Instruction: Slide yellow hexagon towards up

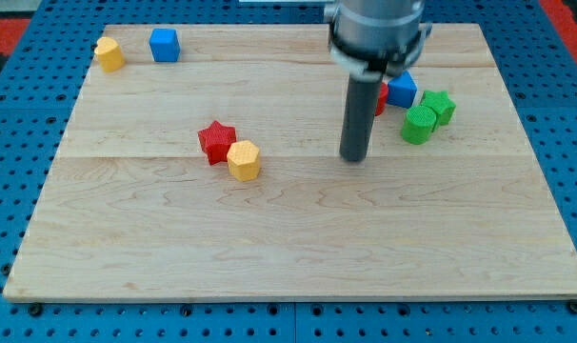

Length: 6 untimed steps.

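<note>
yellow hexagon | red star touching upper-left | my tip well right | pincer unseen

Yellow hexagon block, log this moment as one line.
yellow hexagon block touching red star block | my tip to its right, apart | not yet pushed

My rod is a straight, dark grey cylinder with a dull sheen, and my tip ends blunt and flat. Above it sits a wider, round, lighter grey metal collar with a darker band around it, cut off by the view's top.
</note>
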Available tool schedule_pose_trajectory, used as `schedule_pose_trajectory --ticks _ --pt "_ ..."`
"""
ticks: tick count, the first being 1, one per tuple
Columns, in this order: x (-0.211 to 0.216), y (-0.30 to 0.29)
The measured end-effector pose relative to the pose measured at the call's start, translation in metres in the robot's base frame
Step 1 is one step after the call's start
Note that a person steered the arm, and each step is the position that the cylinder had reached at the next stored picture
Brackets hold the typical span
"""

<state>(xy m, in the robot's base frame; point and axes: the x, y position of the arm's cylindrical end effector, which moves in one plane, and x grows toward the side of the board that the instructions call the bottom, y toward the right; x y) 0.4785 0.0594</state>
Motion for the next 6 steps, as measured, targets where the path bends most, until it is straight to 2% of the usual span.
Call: schedule_pose_trajectory --ticks 1,3,4,5,6 --pt "0.018 -0.08" --pt "-0.127 -0.192" --pt "-0.152 -0.21" --pt "-0.105 -0.179" --pt "-0.12 -0.144"
